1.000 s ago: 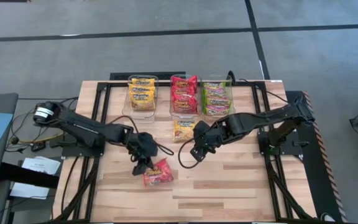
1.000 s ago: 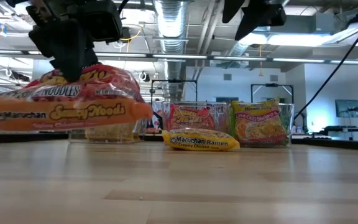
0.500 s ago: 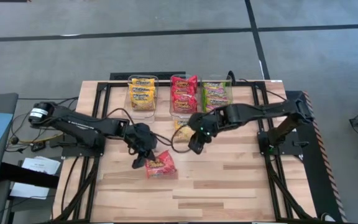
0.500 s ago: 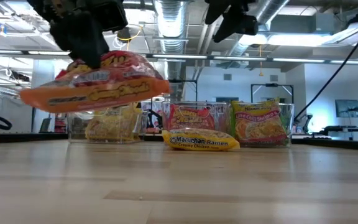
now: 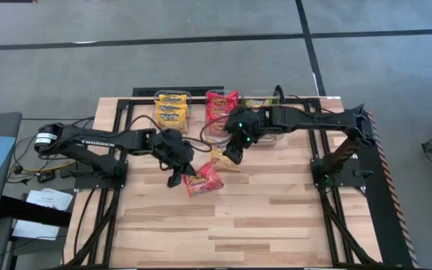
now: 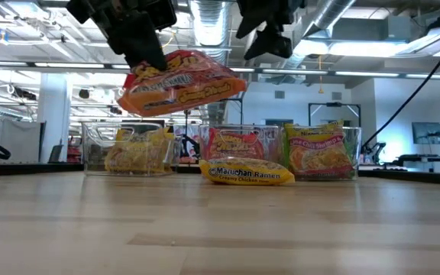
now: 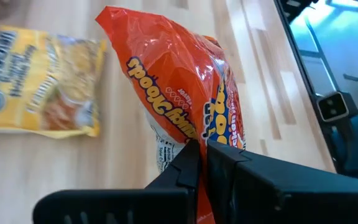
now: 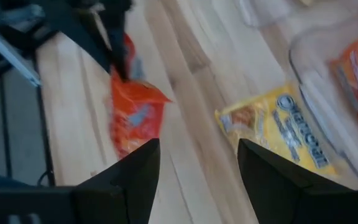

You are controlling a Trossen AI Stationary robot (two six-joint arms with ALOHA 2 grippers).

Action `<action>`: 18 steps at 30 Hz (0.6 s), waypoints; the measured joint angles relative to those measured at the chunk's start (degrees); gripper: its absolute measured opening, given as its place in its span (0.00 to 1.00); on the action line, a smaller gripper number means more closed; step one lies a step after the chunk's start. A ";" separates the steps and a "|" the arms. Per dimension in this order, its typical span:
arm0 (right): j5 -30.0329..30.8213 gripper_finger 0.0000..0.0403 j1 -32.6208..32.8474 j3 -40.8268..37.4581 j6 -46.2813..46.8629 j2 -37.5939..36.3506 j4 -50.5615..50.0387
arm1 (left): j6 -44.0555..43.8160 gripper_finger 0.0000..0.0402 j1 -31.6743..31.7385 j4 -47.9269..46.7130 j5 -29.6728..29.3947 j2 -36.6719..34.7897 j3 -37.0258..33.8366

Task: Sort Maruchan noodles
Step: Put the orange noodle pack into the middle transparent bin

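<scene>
Your left hand [image 5: 177, 174] clenched on crinkly red noodle packet [image 5: 203, 178], lifted off worktop [image 5: 276, 217]. Right hand [image 5: 232, 151], jaws spread, above loose yellow packet [image 6: 246, 172]. Three clear bins [image 6: 318, 155] part-filled; two packets unsorted.

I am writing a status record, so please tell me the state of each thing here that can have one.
Red crinkly plastic noodle packet: lifted off the table, pinched by the left gripper.
Yellow plastic noodle packet: lying flat on the wooden table, free.
Right gripper: open, empty, above the yellow packet.
Three clear plastic bins: upright, each holding packets.
</scene>
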 joint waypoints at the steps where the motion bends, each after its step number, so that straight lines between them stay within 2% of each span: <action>1: -1.17 0.60 -0.60 0.00 -0.87 0.01 0.89 | 0.32 0.00 0.55 -0.01 -0.02 0.00 0.18; 7: -8.07 0.60 -3.87 0.00 -3.33 0.06 4.31 | 1.86 0.00 3.15 0.22 0.01 0.00 1.24; 9: -8.37 0.60 -4.45 0.15 -3.31 1.47 5.30 | 2.40 0.00 3.74 0.33 0.01 0.00 1.62; 16: -14.99 0.60 -5.16 -0.10 -3.41 6.56 7.03 | 2.86 0.00 4.80 0.03 0.19 0.02 1.88; 18: -17.01 0.60 -4.97 -0.04 -3.79 7.94 10.54 | 3.10 0.00 4.83 -0.11 0.09 0.02 1.88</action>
